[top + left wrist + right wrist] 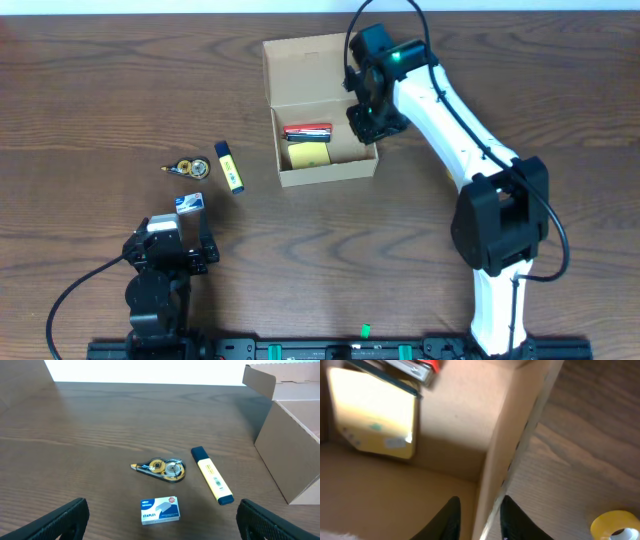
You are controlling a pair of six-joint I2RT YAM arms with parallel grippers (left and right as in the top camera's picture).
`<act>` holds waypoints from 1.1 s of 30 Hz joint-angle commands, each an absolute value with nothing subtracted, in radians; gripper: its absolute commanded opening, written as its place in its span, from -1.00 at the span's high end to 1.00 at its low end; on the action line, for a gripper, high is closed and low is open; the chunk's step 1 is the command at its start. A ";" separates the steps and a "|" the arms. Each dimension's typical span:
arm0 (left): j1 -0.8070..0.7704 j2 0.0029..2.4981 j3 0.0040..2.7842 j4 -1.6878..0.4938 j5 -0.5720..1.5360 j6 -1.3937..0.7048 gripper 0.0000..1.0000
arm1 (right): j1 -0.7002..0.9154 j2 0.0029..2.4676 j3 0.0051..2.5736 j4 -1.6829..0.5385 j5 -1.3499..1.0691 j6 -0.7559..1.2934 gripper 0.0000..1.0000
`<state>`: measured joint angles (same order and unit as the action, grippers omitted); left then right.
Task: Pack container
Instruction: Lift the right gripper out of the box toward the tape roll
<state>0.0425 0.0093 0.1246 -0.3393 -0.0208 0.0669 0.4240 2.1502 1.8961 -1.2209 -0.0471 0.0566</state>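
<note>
The container [326,177] is an open tan cardboard box with its flap lid [305,68] folded back, at the middle of the table. Inside lie a yellow notepad [308,154] and a red and black item [307,131]. My right gripper [365,115] is at the box's right wall. In the right wrist view its fingers [480,520] are closing on that wall [505,435], one inside and one outside. My left gripper [160,527] is open and empty, just in front of a staples box [160,511]. The container's side [295,460] shows at the right of the left wrist view.
A correction tape dispenser [162,468] and a yellow highlighter with blue caps [212,475] lie left of the container, beyond the staples box [190,203]. A yellow tape roll [615,525] sits on the table just right of the container.
</note>
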 commanded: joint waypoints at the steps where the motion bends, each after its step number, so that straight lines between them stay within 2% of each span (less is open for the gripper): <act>1: 0.046 0.004 0.108 -0.361 -0.003 0.064 -0.90 | 0.428 2.126 1.855 -1.209 -0.023 0.123 0.62; 8: 0.046 0.004 0.108 -0.361 -0.003 0.064 -0.90 | 0.453 2.124 1.848 -1.223 -0.022 0.145 0.96; 33: 0.046 0.004 0.108 -0.361 -0.003 0.064 -0.90 | 0.493 2.098 1.847 -1.358 0.135 0.537 0.97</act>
